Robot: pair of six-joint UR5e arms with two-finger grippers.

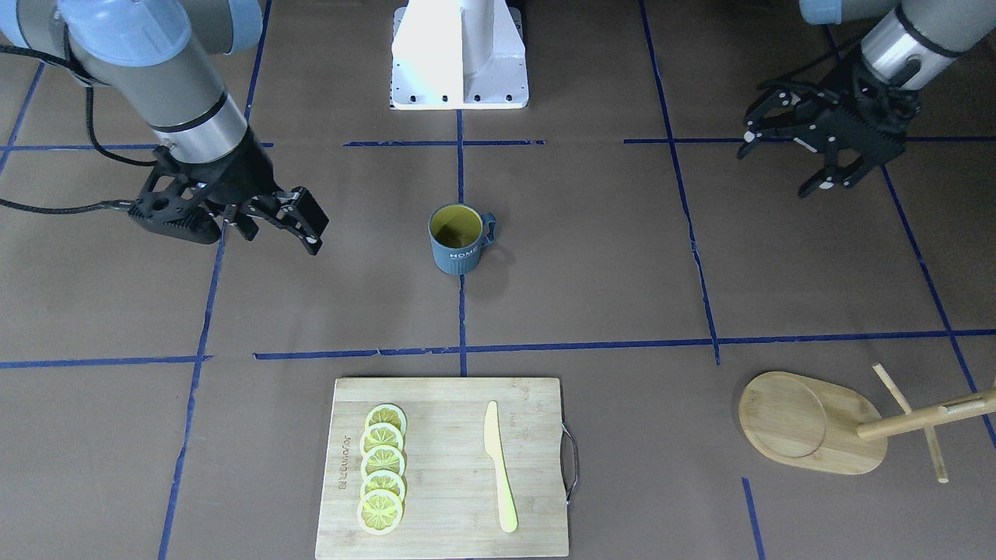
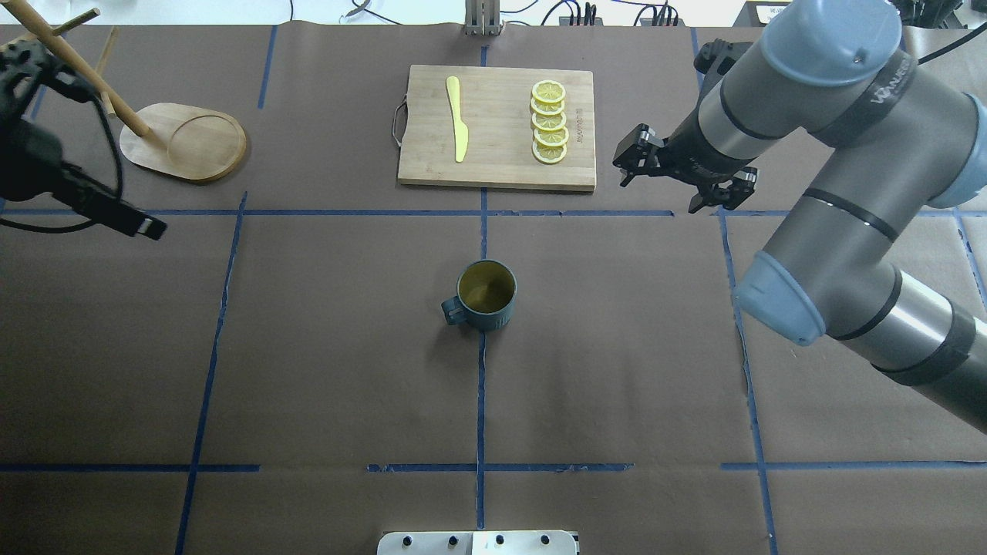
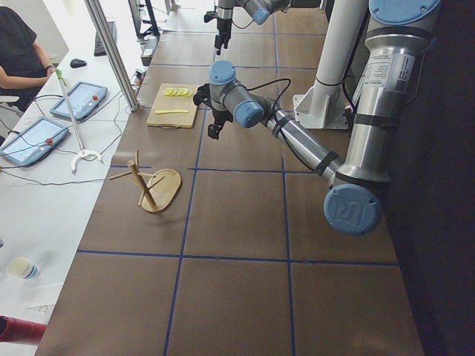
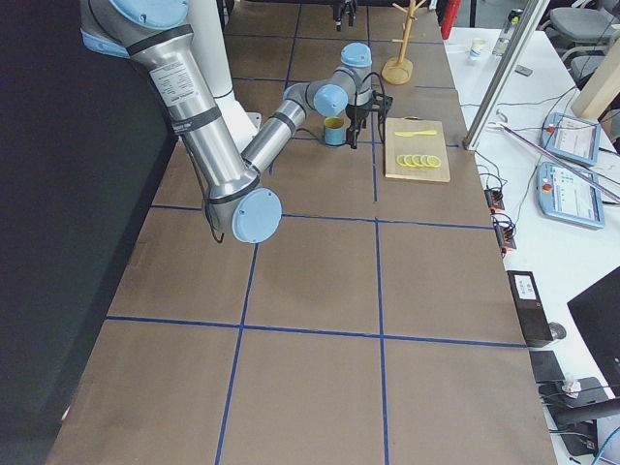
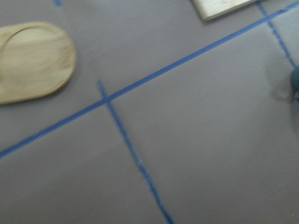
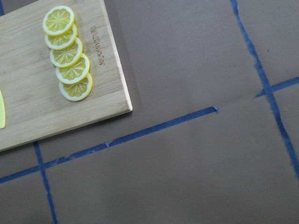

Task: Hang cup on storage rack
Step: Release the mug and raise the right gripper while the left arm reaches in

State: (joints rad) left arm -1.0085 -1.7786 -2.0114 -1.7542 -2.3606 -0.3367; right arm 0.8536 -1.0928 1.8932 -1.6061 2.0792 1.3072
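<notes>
The dark blue-grey cup (image 1: pixel 459 241) stands upright at the table's middle, yellow-olive inside, "HOME" facing the front camera; it also shows from overhead (image 2: pixel 486 297). The bamboo storage rack (image 1: pixel 809 424) stands on the robot's far left, with its oval base (image 2: pixel 185 142) and its post and pegs (image 1: pixel 926 416) empty. My left gripper (image 1: pixel 778 163) is open and empty, hovering well apart from the cup and from the rack. My right gripper (image 1: pixel 284 233) is open and empty above the table on the cup's other side, near the cutting board's corner (image 2: pixel 671 185).
A rectangular cutting board (image 2: pixel 497 127) with several lemon slices (image 2: pixel 549 122) and a yellow knife (image 2: pixel 457 117) lies at the far middle. Blue tape lines cross the brown table. The robot's white base (image 1: pixel 459 54) stands at the near edge.
</notes>
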